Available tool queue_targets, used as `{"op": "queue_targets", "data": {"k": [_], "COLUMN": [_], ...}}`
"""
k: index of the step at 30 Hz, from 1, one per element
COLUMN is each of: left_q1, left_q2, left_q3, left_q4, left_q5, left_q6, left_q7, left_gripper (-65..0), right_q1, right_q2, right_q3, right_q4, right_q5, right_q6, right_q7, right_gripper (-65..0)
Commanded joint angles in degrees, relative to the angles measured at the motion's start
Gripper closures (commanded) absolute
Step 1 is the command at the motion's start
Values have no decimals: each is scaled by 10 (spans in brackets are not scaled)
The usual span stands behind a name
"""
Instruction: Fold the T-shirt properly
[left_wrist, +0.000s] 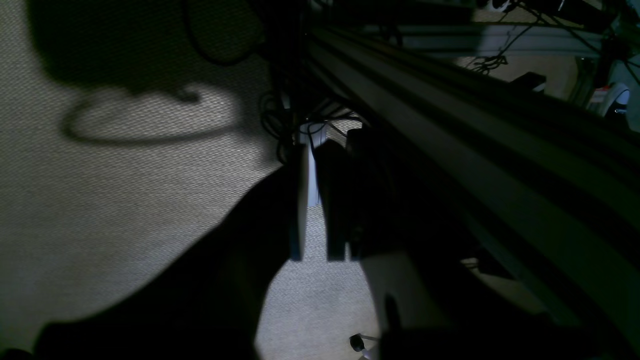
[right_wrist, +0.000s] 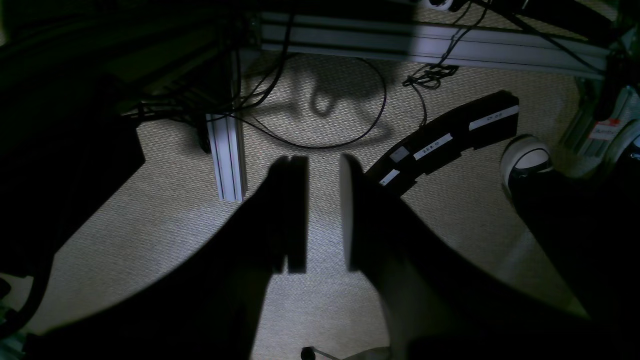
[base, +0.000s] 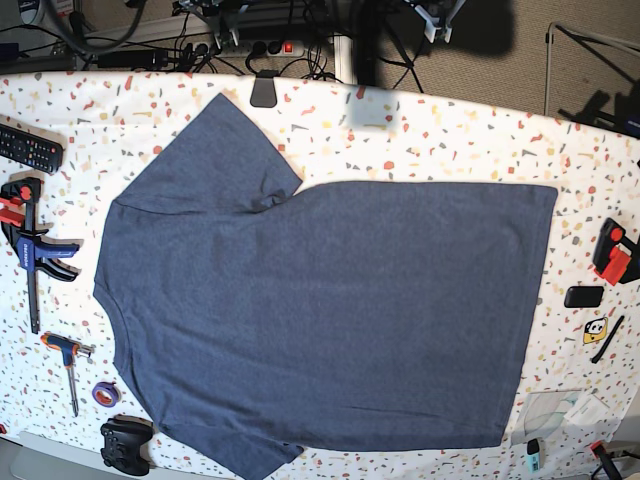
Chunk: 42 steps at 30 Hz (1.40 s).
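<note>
The T-shirt (base: 320, 310) lies spread flat on the speckled table (base: 450, 130), plain navy-grey side up, collar end at the left and hem at the right. The upper sleeve sticks out toward the table's back edge. No lettering shows. The tips of both arms appear at the top edge of the base view. My left gripper (left_wrist: 315, 150) hangs over carpet floor beside an aluminium frame rail (left_wrist: 450, 130), jaws a narrow gap apart, holding nothing. My right gripper (right_wrist: 324, 165) also hangs over carpet, jaws apart and empty.
Tools ring the shirt: a remote (base: 30, 148), blue clamp (base: 30, 250), screwdriver (base: 68, 365), purple tape roll (base: 105, 393) and game controller (base: 125, 445) at left, a black clip (base: 264, 92) at the back, a red-black tool (base: 612, 250) at right.
</note>
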Motion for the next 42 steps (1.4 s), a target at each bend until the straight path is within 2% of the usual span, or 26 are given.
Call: {"op": "queue_targets", "data": {"k": [1,19,25,31,39,42], "left_q1": [4,8,66,162,273,312], "left_q2": [-2,-2,-2,-2,-4,-4], "left_q3": [0,0,0,0,0,0], "left_q4": [2,11,100,263,516,609], "left_q5": [2,2,2,2,3,32], "left_q6": [-5,-5,-5,-7,-7,-7], "left_q7": [-3,-9,-9,11,99,112], "left_gripper": [-72,-72,-72,-72,-72,-72], "right_q1": [-1,-3,-24,-103,-275,-345], "right_q2": [3,3,20,63,132,162], "right_q3": [0,0,0,0,0,0], "right_q4": [4,4,24,151,422,525], "right_q5": [0,0,1,7,18,20], "right_q6": [-6,-5,30,74,75,75], "right_q7": [-1,-2,3,3,3,2], "right_gripper": [-121,-121,-121,-121,-121,-121]}}
